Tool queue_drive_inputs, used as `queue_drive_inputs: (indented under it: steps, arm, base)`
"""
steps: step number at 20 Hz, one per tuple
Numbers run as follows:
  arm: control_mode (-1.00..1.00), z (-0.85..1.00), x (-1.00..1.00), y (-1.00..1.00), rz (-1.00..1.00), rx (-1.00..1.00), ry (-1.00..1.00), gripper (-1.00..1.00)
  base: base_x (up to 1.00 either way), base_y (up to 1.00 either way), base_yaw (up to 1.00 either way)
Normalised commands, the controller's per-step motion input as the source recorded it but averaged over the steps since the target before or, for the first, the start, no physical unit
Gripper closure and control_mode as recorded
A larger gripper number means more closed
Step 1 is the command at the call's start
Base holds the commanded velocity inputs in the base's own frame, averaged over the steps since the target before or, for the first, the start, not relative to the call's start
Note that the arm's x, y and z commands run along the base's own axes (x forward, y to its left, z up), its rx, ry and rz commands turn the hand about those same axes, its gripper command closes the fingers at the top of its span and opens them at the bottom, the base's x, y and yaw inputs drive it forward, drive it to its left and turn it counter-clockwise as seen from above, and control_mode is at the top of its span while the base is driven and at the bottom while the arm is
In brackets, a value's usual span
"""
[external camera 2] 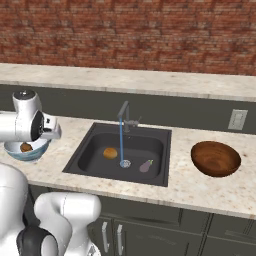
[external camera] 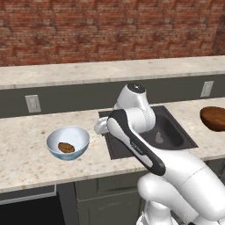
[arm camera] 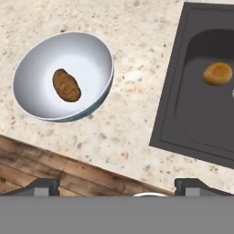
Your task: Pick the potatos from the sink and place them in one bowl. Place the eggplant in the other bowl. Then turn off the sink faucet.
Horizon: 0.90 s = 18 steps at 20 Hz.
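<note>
Lay in pale bowl (arm camera: 64,77): darker potato (arm camera: 66,85), well short of the rim. Rested in sink (external camera 2: 95,145): golden potato (external camera 2: 110,153), eggplant (external camera 2: 146,166). Hovered above counter (arm camera: 132,105): gripper (arm camera: 117,185), released wide, nothing grasped.

Three cams, one counter.
Both base cams behind arm, facing fwd/down, share dark grey recessed sink (external camera 2: 122,152); hand cam looks down, closer, over pale blue-white glossy bowl (arm camera: 64,75).

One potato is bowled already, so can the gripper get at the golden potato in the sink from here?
Probably yes: the gripper is open and empty, and the golden potato lies uncovered on the sink floor, apart from the water stream.
</note>
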Motion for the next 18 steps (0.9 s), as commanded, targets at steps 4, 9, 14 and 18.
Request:
queue_drive_inputs:
  steps: [4, 9, 14, 18]
  arm:
    - [-1.00, 0.00, 0.00, -0.69, -0.06, 0.00, 0.00, -1.00]
    - [-1.00, 0.00, 0.00, -0.63, -0.06, 0.00, 0.00, -1.00]
    - [-1.00, 0.00, 0.00, -0.51, -0.06, 0.00, 0.00, -1.00]
    - [-1.00, -0.02, 0.00, -0.39, -0.06, 0.00, 0.00, -1.00]
  base:
    - [0.00, 0.00, 0.00]
    - [0.00, 0.00, 0.00]
    - [0.00, 0.00, 0.00]
    - [0.00, 0.00, 0.00]
